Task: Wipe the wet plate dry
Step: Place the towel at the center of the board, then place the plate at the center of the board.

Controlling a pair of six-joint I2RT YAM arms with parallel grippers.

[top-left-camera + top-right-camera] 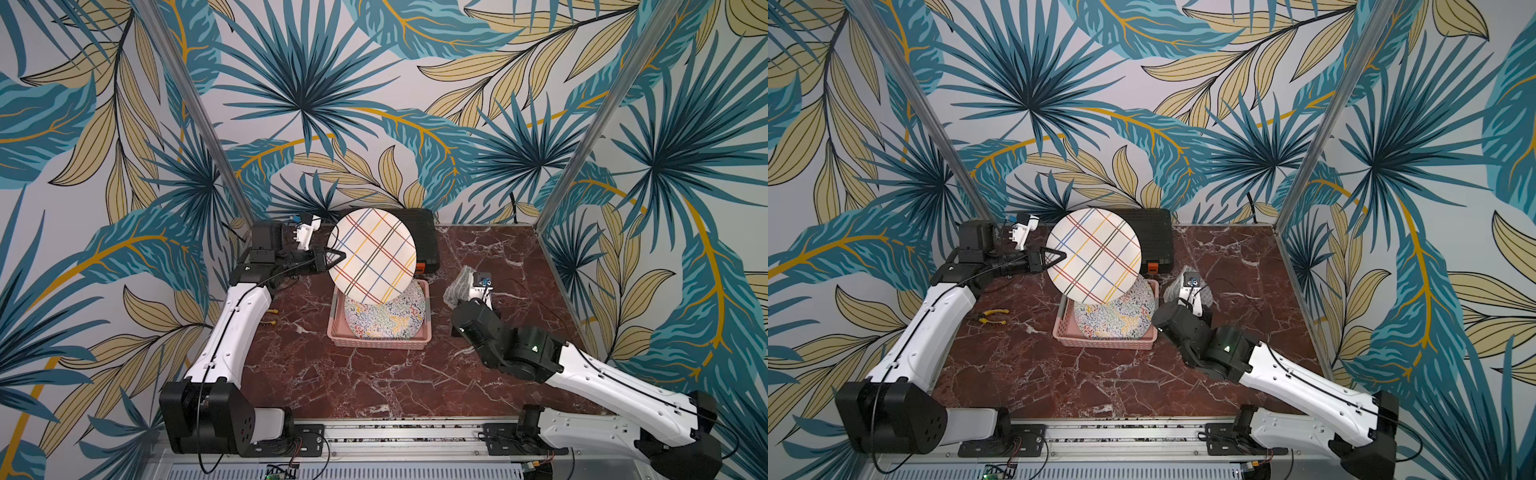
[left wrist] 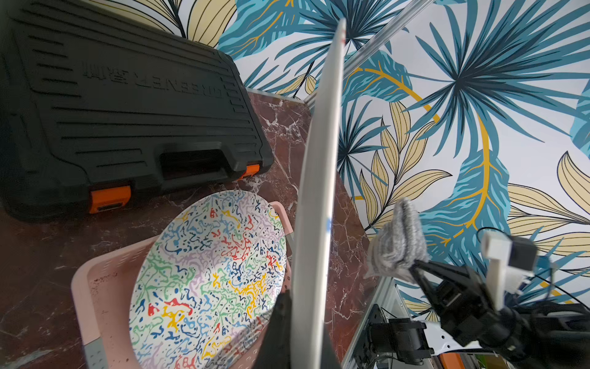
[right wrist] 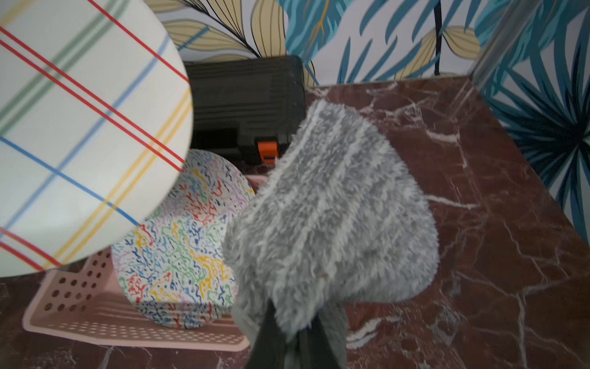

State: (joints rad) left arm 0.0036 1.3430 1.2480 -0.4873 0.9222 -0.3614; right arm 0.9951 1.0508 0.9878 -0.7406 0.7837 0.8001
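Gripping tight, left claw (image 1: 337, 257) holds the striped plate (image 1: 372, 255), right claw (image 2: 417, 271) the grey cloth (image 3: 329, 223).

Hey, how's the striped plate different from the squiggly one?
Pattern: the striped plate has crossing coloured lines; the squiggly plate is covered in coloured squiggles. Support: the left gripper holds the striped plate by its rim, off the table; the squiggly plate leans inside the pink basket. Both are round with a white ground.
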